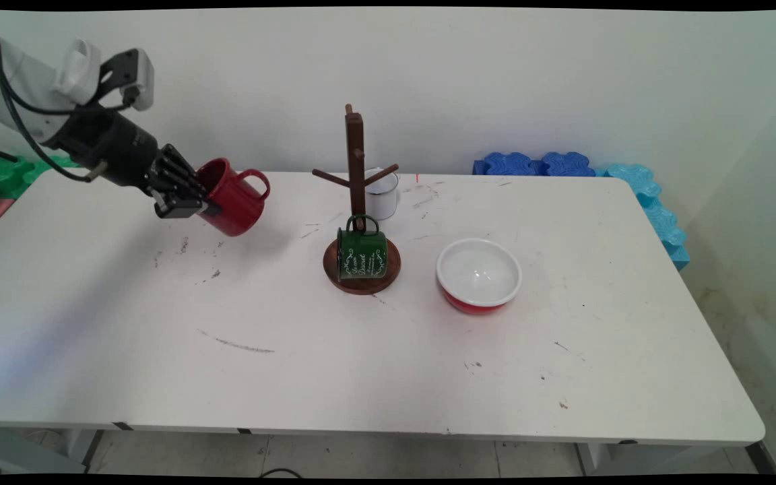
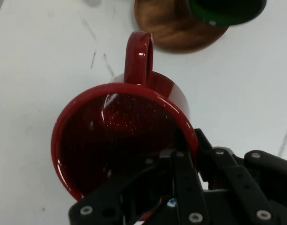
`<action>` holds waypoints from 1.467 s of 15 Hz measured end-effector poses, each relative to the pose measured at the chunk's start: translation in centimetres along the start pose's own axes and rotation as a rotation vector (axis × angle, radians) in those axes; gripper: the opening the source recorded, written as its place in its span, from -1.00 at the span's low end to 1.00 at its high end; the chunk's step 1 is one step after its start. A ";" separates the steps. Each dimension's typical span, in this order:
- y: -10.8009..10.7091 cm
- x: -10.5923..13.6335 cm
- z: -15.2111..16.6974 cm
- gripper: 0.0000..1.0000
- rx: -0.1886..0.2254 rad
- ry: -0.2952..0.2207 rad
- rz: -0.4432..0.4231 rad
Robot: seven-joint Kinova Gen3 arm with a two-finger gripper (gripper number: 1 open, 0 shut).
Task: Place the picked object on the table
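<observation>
My gripper (image 1: 207, 202) is shut on the rim of a red mug (image 1: 234, 197), held tilted above the table's left part, its handle pointing right toward the mug tree. In the hand view the red mug (image 2: 120, 136) shows its open mouth, with one finger (image 2: 183, 164) inside the rim and the other outside; my gripper (image 2: 192, 150) pinches the wall. A wooden mug tree (image 1: 355, 168) stands mid-table on a round base (image 1: 361, 279). A green mug (image 1: 361, 253) hangs on its lowest peg, over the base. A white mug (image 1: 382, 195) stands behind the tree.
A red bowl with a white inside (image 1: 479, 275) sits right of the tree's base. Blue foam blocks (image 1: 630, 182) line the far right edge, green ones (image 1: 4, 172) the far left. The table (image 1: 294, 350) is scuffed.
</observation>
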State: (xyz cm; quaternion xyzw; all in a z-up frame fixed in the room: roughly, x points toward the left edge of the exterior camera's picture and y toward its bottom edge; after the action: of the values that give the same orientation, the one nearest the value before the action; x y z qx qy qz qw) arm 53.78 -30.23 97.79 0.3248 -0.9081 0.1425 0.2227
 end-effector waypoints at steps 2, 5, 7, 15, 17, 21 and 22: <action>-0.4 -0.4 0.8 -1.00 0.008 -0.021 0.040; -0.9 -0.7 1.9 -1.00 0.014 -0.044 0.093; -1.2 -0.9 2.8 -1.00 0.017 -0.059 0.132; -2.2 -1.1 6.5 -1.00 0.013 -0.097 0.260; -2.5 -0.9 7.4 -1.00 0.010 -0.104 0.288; -2.9 -0.6 9.2 -1.00 0.004 -0.115 0.335; -3.0 -0.6 9.5 -1.00 0.003 -0.117 0.343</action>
State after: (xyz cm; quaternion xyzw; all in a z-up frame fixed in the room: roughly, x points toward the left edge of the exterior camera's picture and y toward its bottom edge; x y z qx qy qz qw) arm 53.17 -36.05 89.65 0.1730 -0.9613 0.1607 0.1416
